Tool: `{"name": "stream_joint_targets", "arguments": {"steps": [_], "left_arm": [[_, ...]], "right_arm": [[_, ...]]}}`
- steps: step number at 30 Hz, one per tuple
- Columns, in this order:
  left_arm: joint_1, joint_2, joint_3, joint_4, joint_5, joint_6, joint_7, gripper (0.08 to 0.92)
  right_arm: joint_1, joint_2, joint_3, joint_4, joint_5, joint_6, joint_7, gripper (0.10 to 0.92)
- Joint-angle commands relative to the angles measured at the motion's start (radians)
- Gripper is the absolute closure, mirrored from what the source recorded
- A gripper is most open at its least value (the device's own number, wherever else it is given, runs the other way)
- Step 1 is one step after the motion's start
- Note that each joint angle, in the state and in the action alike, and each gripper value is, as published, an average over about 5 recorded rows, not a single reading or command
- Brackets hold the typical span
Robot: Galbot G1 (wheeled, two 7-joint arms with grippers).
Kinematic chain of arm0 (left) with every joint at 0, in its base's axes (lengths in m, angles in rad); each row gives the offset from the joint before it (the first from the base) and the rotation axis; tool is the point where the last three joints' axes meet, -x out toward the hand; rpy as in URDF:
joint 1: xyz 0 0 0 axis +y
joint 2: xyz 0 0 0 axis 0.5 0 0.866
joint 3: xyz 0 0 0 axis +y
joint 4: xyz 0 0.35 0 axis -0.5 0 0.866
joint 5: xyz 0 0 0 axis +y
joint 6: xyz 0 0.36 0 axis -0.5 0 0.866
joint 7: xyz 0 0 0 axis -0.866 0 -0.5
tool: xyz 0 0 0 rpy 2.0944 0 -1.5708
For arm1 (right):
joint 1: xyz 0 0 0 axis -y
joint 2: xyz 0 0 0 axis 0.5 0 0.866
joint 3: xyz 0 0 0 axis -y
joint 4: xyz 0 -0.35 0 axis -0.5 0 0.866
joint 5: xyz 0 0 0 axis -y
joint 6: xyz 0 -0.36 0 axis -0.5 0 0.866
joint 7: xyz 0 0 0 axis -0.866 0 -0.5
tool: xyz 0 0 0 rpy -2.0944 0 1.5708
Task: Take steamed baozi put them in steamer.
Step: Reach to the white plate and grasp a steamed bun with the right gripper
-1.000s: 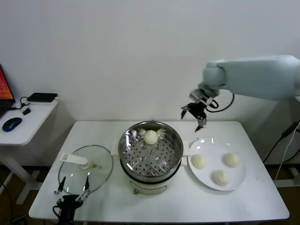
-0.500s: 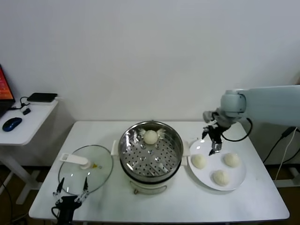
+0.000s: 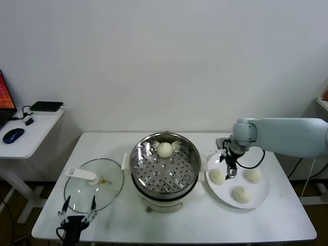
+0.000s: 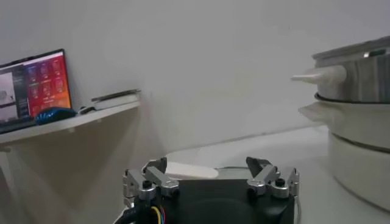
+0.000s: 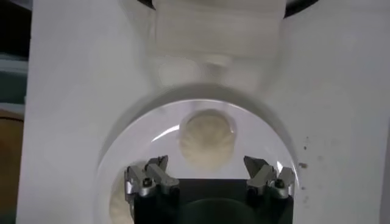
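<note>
The steel steamer point(image 3: 165, 166) stands mid-table with one baozi point(image 3: 164, 149) at the back of its perforated bottom. Three baozi lie on the white plate point(image 3: 256, 199) to its right: one on the plate's left point(image 3: 217, 177), one at its right point(image 3: 253, 175), one at the front point(image 3: 241, 194). My right gripper point(image 3: 229, 167) is open and empty, low over the plate, just above the left baozi. In the right wrist view that baozi point(image 5: 207, 139) lies ahead of my open right gripper point(image 5: 207, 173). My left gripper point(image 3: 78, 210) is open and parked at the table's front left edge.
A round glass lid point(image 3: 94, 184) with a white handle lies on the table left of the steamer, just behind the left gripper. The steamer's side point(image 4: 359, 122) shows in the left wrist view. A side table with a mouse point(image 3: 13, 135) stands at the far left.
My right arm has swung from above the steamer's right rim over to the plate and come down toward the left baozi. The left arm has not moved.
</note>
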Motion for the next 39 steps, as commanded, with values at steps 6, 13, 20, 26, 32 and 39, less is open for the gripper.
{"name": "stream_joint_targets", "arguments": {"steps": [6,13,20,26,32,39], "left_arm": [[-0.003,-0.048,-0.001,0.011,0.014,-0.004,0.0,0.177],[-0.003,-0.049,0.003,0.012,0.018,-0.009,0.0,0.177],[-0.002,-0.049,0.001,0.009,0.018,-0.01,0.0,0.177],[-0.002,-0.049,0.003,0.004,0.019,-0.008,-0.001,0.177],[-0.001,-0.043,0.001,0.005,0.019,-0.008,-0.001,0.177],[-0.003,-0.039,0.006,0.008,0.028,-0.011,-0.003,0.177]], "right_arm": [[-0.159,0.009,0.112,-0.084,-0.065,-0.023,0.027,0.203],[-0.161,0.015,0.118,-0.09,-0.071,-0.019,0.03,0.205],[-0.166,0.016,0.123,-0.092,-0.08,-0.019,0.03,0.28],[-0.147,0.017,0.118,-0.087,-0.086,-0.014,0.025,0.334],[0.051,0.003,0.006,0.008,-0.029,0.005,-0.01,0.338],[0.422,-0.009,-0.161,0.176,0.122,0.032,-0.089,0.338]]}}
